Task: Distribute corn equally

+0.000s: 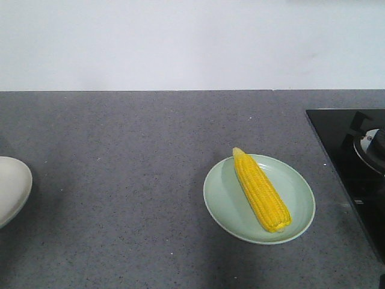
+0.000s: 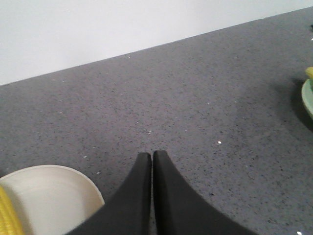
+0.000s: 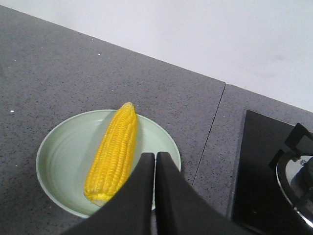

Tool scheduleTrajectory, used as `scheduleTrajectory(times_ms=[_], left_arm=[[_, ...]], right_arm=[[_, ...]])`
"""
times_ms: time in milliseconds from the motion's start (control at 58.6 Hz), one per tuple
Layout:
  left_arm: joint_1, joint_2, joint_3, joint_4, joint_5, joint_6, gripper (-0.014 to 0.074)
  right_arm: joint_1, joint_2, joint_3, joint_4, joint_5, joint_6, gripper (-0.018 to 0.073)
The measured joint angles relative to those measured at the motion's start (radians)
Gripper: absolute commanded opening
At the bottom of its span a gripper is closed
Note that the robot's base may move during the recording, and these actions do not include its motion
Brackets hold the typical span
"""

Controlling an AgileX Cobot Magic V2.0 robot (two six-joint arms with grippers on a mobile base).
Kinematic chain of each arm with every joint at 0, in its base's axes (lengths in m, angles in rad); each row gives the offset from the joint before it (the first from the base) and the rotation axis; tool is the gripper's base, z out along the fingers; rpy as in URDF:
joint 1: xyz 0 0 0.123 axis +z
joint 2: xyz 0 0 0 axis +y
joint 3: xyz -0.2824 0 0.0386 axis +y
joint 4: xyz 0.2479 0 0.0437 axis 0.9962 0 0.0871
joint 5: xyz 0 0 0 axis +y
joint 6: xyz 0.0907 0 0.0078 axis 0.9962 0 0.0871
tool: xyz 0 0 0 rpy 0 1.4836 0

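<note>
Grey speckled counter (image 1: 132, 180): I see one corn (image 1: 261, 189) lying on the green plate (image 1: 224, 201), another corn (image 2: 9, 215) on the white plate (image 2: 54, 196). Both my left gripper (image 2: 152, 155) and right gripper (image 3: 155, 156) sit closed, empty.

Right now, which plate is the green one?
The green plate right of centre, by the stove, holding a corn cob. The plate at the left edge is cream.
</note>
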Motion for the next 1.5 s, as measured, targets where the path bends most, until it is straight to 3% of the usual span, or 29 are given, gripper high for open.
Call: scheduleTrajectory(times_ms=[102, 171, 341, 512, 904, 1313, 1500], left_arm=[[0.000, 0.000, 0.000, 0.043, -0.038, -0.033, -0.0008], [0.000, -0.002, 0.005, 0.096, -0.070, -0.098, -0.0008], [0.000, -0.058, 0.082, 0.288, -0.178, -0.408, -0.0008], [0.000, -0.162, 0.236, 0.373, -0.285, -0.574, -0.0008], [0.000, -0.487, 0.564, 0.385, -0.423, -0.619, -0.0008], [0.000, -0.682, 0.579, 0.462, -0.435, -0.630, -0.0008], [0.000, -0.708, 0.579, 0.538, -0.433, -0.743, -0.0008]], right_arm=[[0.000, 0.000, 0.000, 0.000, 0.000, 0.000, -0.0006], [0.000, 0.000, 0.000, 0.000, 0.000, 0.000, -0.0006], [0.000, 0.000, 0.000, 0.000, 0.000, 0.000, -0.0006], [0.000, 0.000, 0.000, 0.000, -0.001, 0.000, -0.0006], [0.000, 0.000, 0.000, 0.000, -0.001, 0.000, -0.0006], [0.000, 0.000, 0.000, 0.000, 0.000, 0.000, -0.0006], [0.000, 0.000, 0.000, 0.000, 0.000, 0.000, -0.0006]])
